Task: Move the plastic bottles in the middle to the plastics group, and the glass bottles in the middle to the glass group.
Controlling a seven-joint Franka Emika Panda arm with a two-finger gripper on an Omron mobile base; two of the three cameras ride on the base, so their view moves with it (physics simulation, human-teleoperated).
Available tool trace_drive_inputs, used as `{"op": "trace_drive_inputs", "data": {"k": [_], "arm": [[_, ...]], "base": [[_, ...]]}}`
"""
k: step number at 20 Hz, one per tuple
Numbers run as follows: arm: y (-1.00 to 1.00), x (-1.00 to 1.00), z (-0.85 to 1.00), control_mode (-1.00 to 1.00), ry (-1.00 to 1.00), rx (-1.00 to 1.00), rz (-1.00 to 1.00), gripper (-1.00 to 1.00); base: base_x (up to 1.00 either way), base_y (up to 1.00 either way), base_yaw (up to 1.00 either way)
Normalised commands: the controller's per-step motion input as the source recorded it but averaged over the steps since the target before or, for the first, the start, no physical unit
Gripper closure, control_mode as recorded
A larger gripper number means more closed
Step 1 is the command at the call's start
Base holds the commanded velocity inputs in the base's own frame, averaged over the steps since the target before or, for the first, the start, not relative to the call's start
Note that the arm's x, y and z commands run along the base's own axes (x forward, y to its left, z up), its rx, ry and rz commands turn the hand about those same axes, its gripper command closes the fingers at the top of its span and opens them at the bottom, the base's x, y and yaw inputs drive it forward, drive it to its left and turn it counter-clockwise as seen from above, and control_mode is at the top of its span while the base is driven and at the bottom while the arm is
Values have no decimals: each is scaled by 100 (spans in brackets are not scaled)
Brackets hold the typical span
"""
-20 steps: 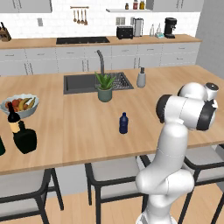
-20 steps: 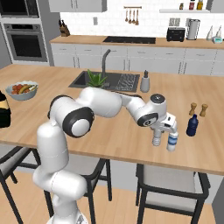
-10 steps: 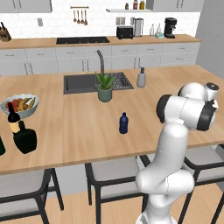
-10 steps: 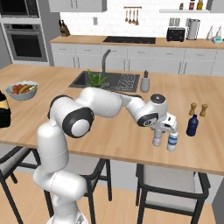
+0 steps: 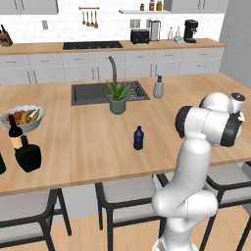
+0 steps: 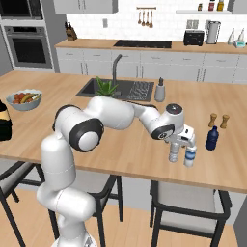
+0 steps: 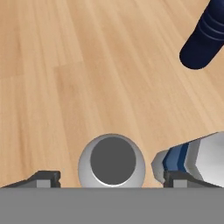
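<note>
Claw (image 6: 176, 153) hung spread over the clear grey bottle (image 6: 173, 153), which stood upright on the wood surface (image 6: 135, 154) betw. its tips, just beside the blue-topped bottle (image 6: 190, 156). Navy bottle (image 7: 205, 37) cut off at hand-view edge; a second navy one (image 5: 138, 138) stood mid-surface.

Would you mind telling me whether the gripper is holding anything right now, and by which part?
Nothing is held. The gripper stands open over the clear bottle, its fingertips apart from the bottle's sides.
</note>
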Motion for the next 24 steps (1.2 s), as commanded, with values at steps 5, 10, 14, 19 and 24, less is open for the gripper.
{"op": "trace_drive_inputs", "data": {"k": [5,10,14,19,24], "arm": [[0,-2,2,-100,0,0,0,-100],[6,-22,52,-100,-8,0,0,-100],[22,-25,87,-100,-14,0,0,-100],[58,-24,58,-100,-9,0,5,-100],[92,-25,14,-100,0,0,16,-100]], "base": [[0,0,0],[0,0,0],[0,0,0],[0,0,0],[0,0,0]]}}
